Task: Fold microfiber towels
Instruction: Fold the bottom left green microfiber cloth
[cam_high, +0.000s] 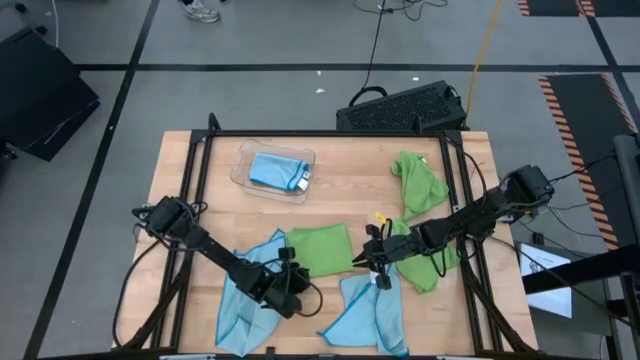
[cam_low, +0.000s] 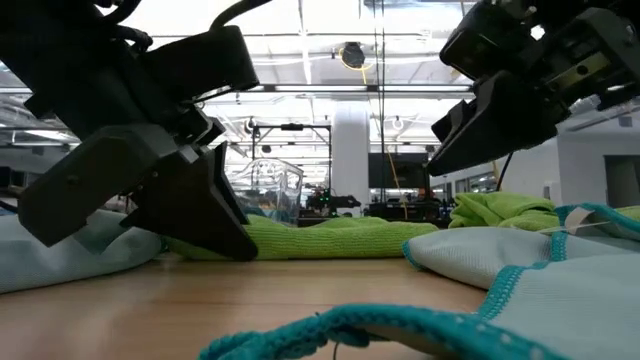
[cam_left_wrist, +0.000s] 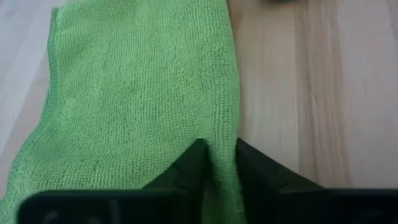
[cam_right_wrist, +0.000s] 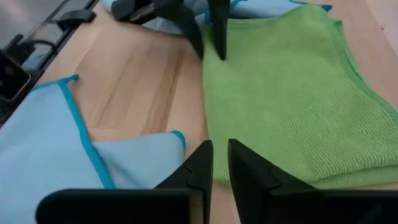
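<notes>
Down at the lower middle of the high view, your left pincer (cam_high: 291, 268) sits at the near left corner of the flat green towel (cam_high: 322, 247), and its wrist view shows the two fingers (cam_left_wrist: 189, 167) pinched on that towel's edge, the cloth bunched up between them. Your right pincer (cam_high: 372, 259) is at the towel's opposite, right-hand edge; its fingers (cam_right_wrist: 200, 163) stand close together with a thin gap, hovering over the hem, nothing visibly clamped. Much of the blue cloth on the lower left (cam_high: 243, 296) is covered by your left arm, and its lower edge is cut off by the frame. Count with me: two green towels, namely the flat one and a crumpled one (cam_high: 417, 181) at upper right, partly hidden under your right arm. Three blue: lower left, lower centre (cam_high: 365, 313), and a folded one (cam_high: 275, 171) inside the clear tray (cam_high: 243, 161). All lie on the wooden surface (cam_high: 350, 195).
</notes>
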